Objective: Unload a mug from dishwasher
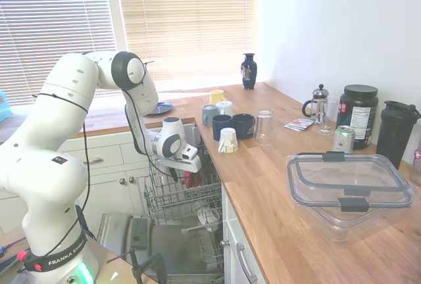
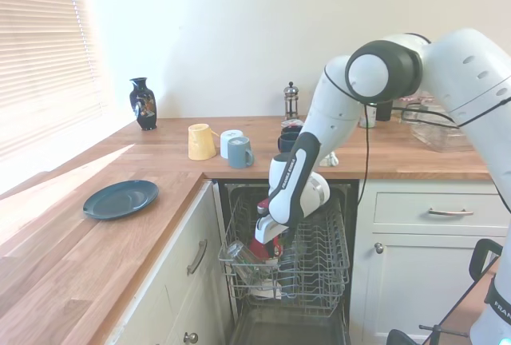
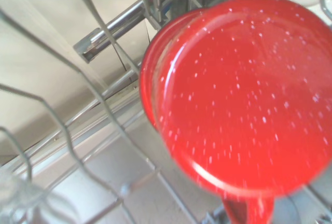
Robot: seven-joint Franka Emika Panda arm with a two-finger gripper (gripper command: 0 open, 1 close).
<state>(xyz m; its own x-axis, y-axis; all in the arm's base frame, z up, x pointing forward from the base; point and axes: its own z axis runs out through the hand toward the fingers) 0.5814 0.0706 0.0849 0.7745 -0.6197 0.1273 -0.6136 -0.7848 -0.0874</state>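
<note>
Two stretches of oiled wooden surface [image 2: 120, 233] meeting at a corner, under slatted blinds and a bare white wall; white drawer cabinets [image 2: 427, 225] below. Between them, built-in under-counter dishwasher [image 1: 168, 244] with door dropped down and silver wire rack [image 2: 307, 269] pulled out.

Claw [image 2: 267, 233] lowered into the rack, directly over small glossy red mug [image 2: 262, 247]; cannot tell whether fingers are spread or closed, nor whether touching. Mug sitting in the rack, near its left side in the second exterior view, red base filling the wrist view [image 3: 244, 94] with rack wires and a grey rail beside it.

Close by in the rack: clear drinking glass [image 2: 239, 255] lying just left of the mug, wire tines all around. Up on the surface: cluster of mugs beside the opening, pale yellow mug [image 2: 200, 141], grey-blue mug [image 2: 239, 152], dark navy mug [image 1: 220, 126], upturned clear glass tumbler [image 1: 264, 127]. Further off: dark blue round plate [image 2: 120, 199], small dark vase [image 2: 143, 103], steel French press [image 1: 319, 104], large clear plastic lidded box [image 1: 348, 189].
</note>
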